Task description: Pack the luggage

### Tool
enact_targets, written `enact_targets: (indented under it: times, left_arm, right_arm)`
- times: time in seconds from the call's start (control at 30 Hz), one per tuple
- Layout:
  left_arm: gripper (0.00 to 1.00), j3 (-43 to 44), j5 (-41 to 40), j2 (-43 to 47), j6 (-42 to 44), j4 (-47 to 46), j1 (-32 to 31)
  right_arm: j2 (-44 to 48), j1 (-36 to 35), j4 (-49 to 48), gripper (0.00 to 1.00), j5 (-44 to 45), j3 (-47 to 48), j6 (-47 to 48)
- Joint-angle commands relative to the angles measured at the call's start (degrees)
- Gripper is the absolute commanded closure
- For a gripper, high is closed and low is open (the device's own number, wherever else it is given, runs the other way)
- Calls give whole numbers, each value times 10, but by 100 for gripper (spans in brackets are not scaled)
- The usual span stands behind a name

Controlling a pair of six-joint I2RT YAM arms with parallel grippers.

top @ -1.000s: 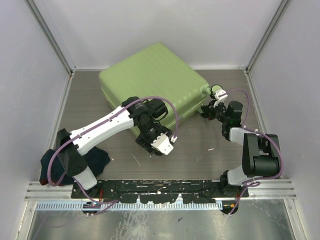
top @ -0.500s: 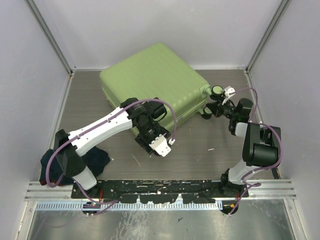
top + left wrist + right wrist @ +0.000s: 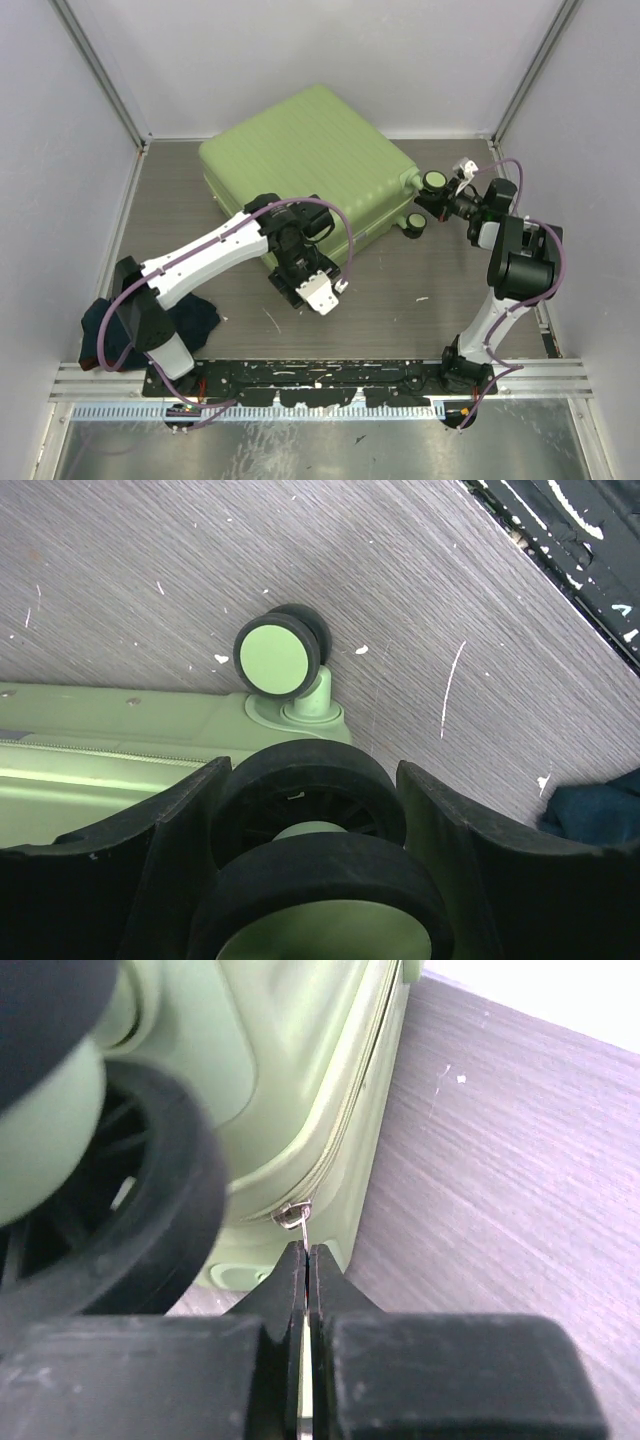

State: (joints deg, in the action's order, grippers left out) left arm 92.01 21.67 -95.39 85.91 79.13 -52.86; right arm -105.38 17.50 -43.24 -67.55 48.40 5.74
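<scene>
The luggage (image 3: pixel 300 150) lies closed on the worktop (image 3: pixel 400 300), toward the far side. Zipping looks to be the step in hand: the right claw (image 3: pixel 307 1260) is clenched on the zipper pull (image 3: pixel 291 1217), and the left claw (image 3: pixel 312 772) is open around a wheel (image 3: pixel 310 815). Next, the pull needs a steady drag along the seam.

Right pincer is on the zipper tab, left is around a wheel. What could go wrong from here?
1. The right pincer grips just the thin zipper pull at its tips; it may slip out under a tug.
2. The left pincer is open around a wheel, whose caster can swivel, so the luggage may shift when the pull is tugged.
</scene>
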Motion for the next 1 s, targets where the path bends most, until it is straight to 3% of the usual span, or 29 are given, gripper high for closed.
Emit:
enact_targets:
  times: [0.0, 0.27, 0.5, 0.73, 0.8, 0.97]
  left_arm:
    - [34, -42, -83, -46, -43, 203, 45]
    - [32, -18, -84, -76, -40, 212, 57]
    - [32, -13, -90, -84, -42, 204, 82]
    - [16, 37, -51, -59, -88, 172, 116]
    - [1, 65, -23, -43, -119, 167, 121]
    - [2, 70, 50, 72, -157, 132, 120]
  right_arm:
    - [-42, 72, -47, 99, 90, 110, 51]
    - [-123, 53, -42, 99, 45, 214, 86]
    - [-158, 11, -82, 99, 18, 253, 24]
    - [-148, -25, -89, 99, -33, 237, 56]
    - [-140, -33, -93, 99, -37, 232, 53]
    - [-113, -53, -152, 99, -46, 194, 16]
